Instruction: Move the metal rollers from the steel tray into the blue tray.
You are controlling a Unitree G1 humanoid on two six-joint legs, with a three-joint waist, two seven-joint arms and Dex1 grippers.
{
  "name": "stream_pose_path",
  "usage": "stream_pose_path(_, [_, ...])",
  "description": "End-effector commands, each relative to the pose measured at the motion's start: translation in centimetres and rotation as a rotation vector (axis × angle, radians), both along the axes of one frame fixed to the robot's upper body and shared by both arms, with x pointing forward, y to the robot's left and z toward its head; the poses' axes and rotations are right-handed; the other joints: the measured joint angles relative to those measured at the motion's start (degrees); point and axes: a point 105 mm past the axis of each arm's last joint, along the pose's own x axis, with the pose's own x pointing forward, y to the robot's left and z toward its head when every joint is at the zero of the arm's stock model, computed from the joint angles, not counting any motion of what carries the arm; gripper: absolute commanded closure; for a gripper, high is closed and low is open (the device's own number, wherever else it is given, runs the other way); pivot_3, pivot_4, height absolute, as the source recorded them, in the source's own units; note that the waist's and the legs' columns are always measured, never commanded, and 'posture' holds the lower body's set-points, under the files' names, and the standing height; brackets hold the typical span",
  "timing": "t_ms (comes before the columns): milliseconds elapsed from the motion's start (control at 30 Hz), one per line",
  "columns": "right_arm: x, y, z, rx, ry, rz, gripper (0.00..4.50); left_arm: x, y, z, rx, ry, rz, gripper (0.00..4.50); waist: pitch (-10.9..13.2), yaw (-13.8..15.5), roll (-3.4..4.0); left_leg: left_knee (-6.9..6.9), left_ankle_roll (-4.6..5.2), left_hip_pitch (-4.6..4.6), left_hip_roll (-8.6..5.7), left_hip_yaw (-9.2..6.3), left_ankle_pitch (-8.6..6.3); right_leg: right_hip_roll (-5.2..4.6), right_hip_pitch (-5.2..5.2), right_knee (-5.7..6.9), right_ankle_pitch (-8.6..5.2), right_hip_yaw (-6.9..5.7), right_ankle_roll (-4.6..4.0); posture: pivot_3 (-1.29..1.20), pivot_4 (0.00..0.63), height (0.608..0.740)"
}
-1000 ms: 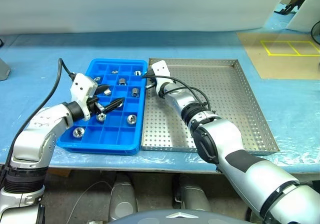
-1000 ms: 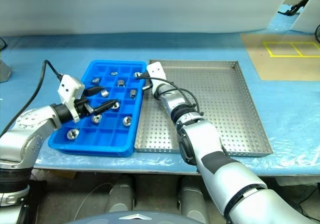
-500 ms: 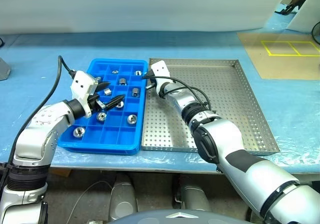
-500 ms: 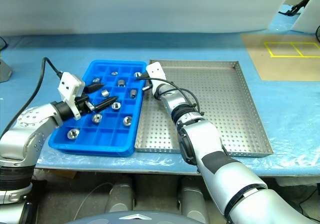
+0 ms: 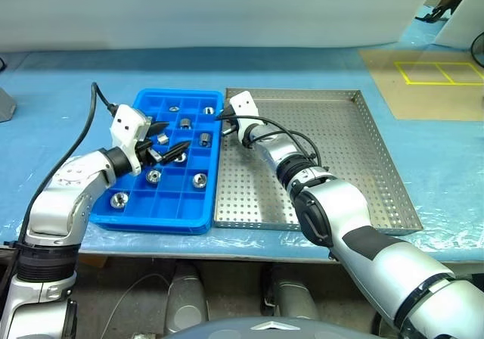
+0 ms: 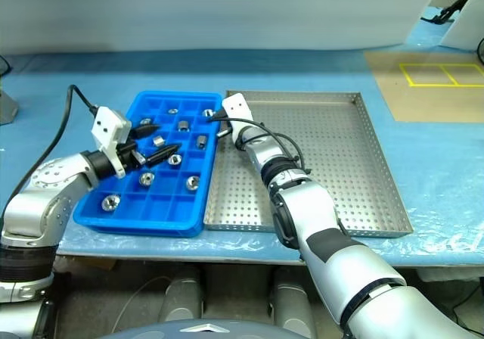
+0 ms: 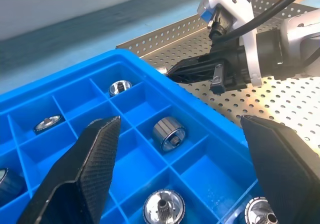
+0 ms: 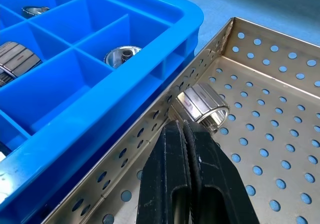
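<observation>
**One roller left in steel tray corner**

Left gripper (image 5: 168, 144) hovers agape over the blue tray (image 5: 175, 209), nothing held; rollers (image 5: 199, 179) sit in its compartments. Right wrist view adds what the head views hide: last roller (image 8: 201, 107) lies against the steel tray (image 5: 355, 157) wall beside the blue tray, right gripper (image 8: 186, 129) closed, fingertips at it, not holding. Versus a second ago: left gripper slightly higher, right unchanged.

Shiny metal rollers (image 5: 199, 179) fill blue tray (image 5: 178, 216) cells — 1 roller (image 8: 202, 107) remains against the steel tray (image 5: 355, 165) rim.
</observation>
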Motion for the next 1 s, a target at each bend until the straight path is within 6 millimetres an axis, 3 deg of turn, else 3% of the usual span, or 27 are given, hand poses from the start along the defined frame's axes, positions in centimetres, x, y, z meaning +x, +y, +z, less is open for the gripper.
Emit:
stream_pose_path(33, [0.3, 0.3, 1.4, 0.018, -0.042, 0.006, 4.44, 0.1, -0.2, 1.0, 0.008, -0.046, -0.016, 0.45, 0.00, -0.08, 0.00, 0.00, 0.00, 0.00, 0.00, 0.00, 0.00, 0.00, 0.00, 0.00, 0.00, 0.00, 0.00, 0.08, 0.150, 0.740])
stream_pose_path(267, [0.4, -0.1, 1.4, 0.007, -0.041, 0.014, 4.44, 0.3, -0.1, 0.9, 0.008, -0.043, -0.021, 0.45, 0.00, -0.16, 0.00, 0.00, 0.00, 0.00, 0.00, 0.00, 0.00, 0.00, 0.00, 0.00, 0.00, 0.00, 0.00, 0.07, 0.150, 0.740])
stream_pose_path(367, [0.3, 0.1, 1.4, -0.014, -0.058, 0.037, 3.89, 0.3, -0.1, 0.9, 0.008, -0.045, -0.021, 0.45, 0.00, -0.17, 0.00, 0.00, 0.00, 0.00, 0.00, 0.00, 0.00, 0.00, 0.00, 0.00, 0.00, 0.00, 0.00, 0.08, 0.150, 0.740])
stream_pose_path(533, [0.4, -0.5, 0.7, -0.012, -0.010, -0.029, 2.18, 0.2, -0.1, 0.9, 0.008, -0.046, -0.019, 0.45, 0.00, -0.17, 0.00, 0.00, 0.00, 0.00, 0.00, 0.00, 0.00, 0.00, 0.00, 0.00, 0.00, 0.00, 0.00, 0.08, 0.150, 0.740])
stream_pose_path(667, [0.2, -0.4, 0.0, -0.040, 0.008, -0.014, 2.18, 0.1, -0.2, 0.9, 0.013, -0.047, -0.023, 0.45, 0.00, -0.17, 0.00, 0.00, 0.00, 0.00, 0.00, 0.00, 0.00, 0.00, 0.00, 0.00, 0.00, 0.00, 0.00, 0.08, 0.150, 0.740])
stream_pose_path(1000, [0.6, -1.0, 0.7, 0.007, -0.017, -0.087, 2.18, 0.0, 0.0, 1.0, 0.024, -0.046, -0.021, 0.45, 0.00, -0.16, 0.00, 0.00, -0.01, 0.00, 0.00, 0.00, 0.01, 0.00, 0.00, 0.00, 0.00, 0.00, 0.00, 0.09, 0.150, 0.740])
